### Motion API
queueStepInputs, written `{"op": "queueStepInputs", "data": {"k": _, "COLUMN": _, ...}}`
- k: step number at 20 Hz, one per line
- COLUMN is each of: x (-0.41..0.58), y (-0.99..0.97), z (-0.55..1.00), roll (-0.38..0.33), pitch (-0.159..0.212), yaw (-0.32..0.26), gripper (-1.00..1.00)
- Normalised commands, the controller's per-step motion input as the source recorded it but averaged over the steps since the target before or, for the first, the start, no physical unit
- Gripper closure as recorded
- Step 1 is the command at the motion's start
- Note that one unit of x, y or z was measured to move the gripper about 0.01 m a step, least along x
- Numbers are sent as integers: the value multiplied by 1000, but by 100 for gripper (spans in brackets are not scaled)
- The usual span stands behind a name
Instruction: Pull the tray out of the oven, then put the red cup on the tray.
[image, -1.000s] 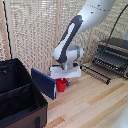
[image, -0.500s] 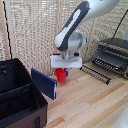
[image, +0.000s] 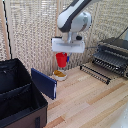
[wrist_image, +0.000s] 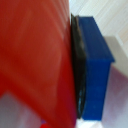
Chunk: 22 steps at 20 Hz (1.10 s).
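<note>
My gripper is shut on the red cup and holds it in the air, above a white bowl. In the wrist view the red cup fills most of the picture, pressed against a blue finger pad with a black rubber face. The black oven stands at the exterior view's right, well away from the cup. The grey slatted tray shows at the oven's open front and sticks out toward the table.
A white bowl with yellow contents sits below the cup. A long dark barred frame lies in front of the oven. A large black open case with a blue panel stands at the exterior view's left.
The gripper has risen with the red cup, which was not yet lifted a second ago and now hangs well above the white bowl.
</note>
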Motion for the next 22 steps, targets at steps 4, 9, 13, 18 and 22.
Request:
{"op": "queueStepInputs", "data": {"k": 4, "x": 71, "y": -745, "z": 519, "roll": 10, "pitch": 0, "yaw": -145, "gripper": 100}}
{"op": "queueStepInputs", "data": {"k": 9, "x": 70, "y": -829, "z": 503, "roll": 11, "pitch": 0, "yaw": -120, "gripper": 100}}
{"op": "queueStepInputs", "data": {"k": 13, "x": 107, "y": -854, "z": 359, "roll": 13, "pitch": -18, "yaw": -108, "gripper": 100}}
{"op": "queueStepInputs", "data": {"k": 18, "x": 97, "y": -890, "z": 282, "roll": 13, "pitch": -23, "yaw": -99, "gripper": 100}}
{"op": "queueStepInputs", "data": {"k": 22, "x": 69, "y": -924, "z": 188, "roll": 15, "pitch": -17, "yaw": -88, "gripper": 100}}
